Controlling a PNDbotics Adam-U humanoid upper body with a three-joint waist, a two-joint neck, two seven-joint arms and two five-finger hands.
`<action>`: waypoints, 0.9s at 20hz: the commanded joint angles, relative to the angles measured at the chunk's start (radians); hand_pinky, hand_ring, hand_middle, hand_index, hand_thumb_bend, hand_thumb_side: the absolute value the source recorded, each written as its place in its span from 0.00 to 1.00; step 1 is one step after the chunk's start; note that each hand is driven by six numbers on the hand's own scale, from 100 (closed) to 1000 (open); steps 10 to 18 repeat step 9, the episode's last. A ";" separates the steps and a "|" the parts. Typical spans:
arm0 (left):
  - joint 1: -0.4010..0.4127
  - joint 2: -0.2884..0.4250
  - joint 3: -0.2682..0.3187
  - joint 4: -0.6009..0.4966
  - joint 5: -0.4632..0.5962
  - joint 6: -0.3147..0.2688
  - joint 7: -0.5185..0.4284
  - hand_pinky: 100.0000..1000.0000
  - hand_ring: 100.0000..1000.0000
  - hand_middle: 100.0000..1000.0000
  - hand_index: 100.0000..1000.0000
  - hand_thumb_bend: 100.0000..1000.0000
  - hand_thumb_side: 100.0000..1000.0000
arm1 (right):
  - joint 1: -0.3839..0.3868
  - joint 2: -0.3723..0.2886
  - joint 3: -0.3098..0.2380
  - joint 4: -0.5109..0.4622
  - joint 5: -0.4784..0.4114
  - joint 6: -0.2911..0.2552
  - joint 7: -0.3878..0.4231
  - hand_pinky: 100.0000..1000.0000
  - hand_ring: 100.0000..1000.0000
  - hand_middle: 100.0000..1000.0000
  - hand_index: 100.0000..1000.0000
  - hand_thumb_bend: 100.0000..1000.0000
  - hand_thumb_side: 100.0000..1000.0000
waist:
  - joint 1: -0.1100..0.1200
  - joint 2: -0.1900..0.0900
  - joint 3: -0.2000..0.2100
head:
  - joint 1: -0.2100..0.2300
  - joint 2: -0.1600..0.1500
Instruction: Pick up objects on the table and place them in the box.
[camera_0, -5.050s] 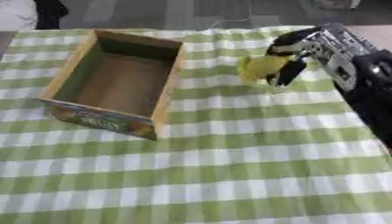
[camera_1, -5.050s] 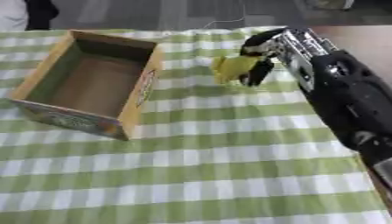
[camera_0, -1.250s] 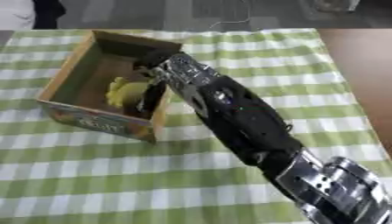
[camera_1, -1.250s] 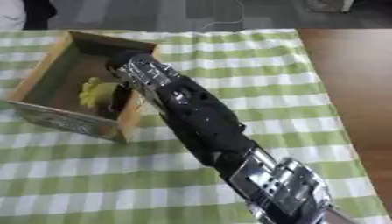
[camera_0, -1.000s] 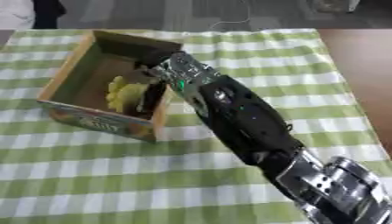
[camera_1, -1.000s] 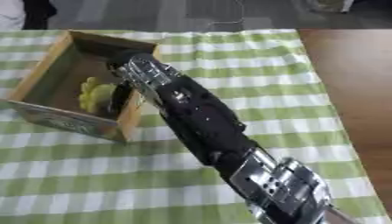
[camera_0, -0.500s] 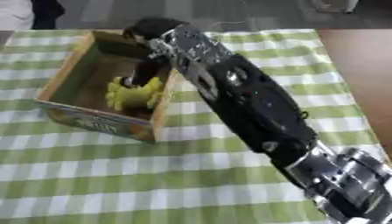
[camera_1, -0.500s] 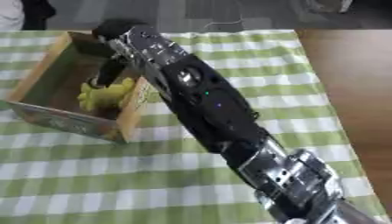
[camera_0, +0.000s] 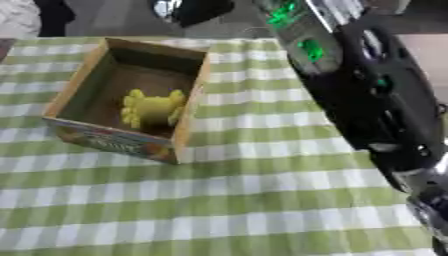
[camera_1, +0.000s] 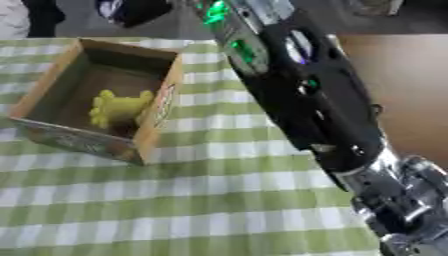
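A green-and-white checked tablecloth (camera_0: 227, 200) covers the table; at its right edge bare brown tabletop (camera_1: 402, 95) shows, and beyond the far edge the room is dark and blurred. An open cardboard box (camera_0: 188, 117) with a printed front sits on the cloth at the left. Inside it, on the floor toward the near right wall, lies a yellow toy (camera_0: 150, 107) with stubby protrusions. The robot's right arm (camera_1: 306, 95), black with green lights, stretches from the lower right up to the top edge. Its right hand (camera_0: 194, 10) shows only as a dark blurred shape above the box's far rim, well apart from the toy; whether its fingers are spread or curled cannot be told.
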 joint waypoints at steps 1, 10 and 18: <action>-0.002 0.025 0.009 -0.019 0.001 -0.003 0.006 0.72 0.57 0.54 0.72 0.00 0.92 | 0.025 -0.094 -0.033 -0.161 -0.049 0.051 -0.031 0.81 0.83 0.71 0.89 0.02 0.72 | 0.005 -0.025 -0.003 | 0.009 -0.003; -0.008 0.024 0.013 -0.019 0.000 -0.006 0.014 0.72 0.57 0.54 0.72 0.00 0.92 | 0.194 -0.217 -0.124 -0.402 -0.311 0.138 -0.378 0.82 0.80 0.71 0.89 0.00 0.88 | 0.010 -0.020 -0.019 | 0.031 0.003; -0.008 0.024 0.013 -0.019 0.000 -0.006 0.014 0.72 0.57 0.54 0.72 0.00 0.92 | 0.194 -0.217 -0.124 -0.402 -0.311 0.138 -0.378 0.82 0.80 0.71 0.89 0.00 0.88 | 0.010 -0.020 -0.019 | 0.031 0.003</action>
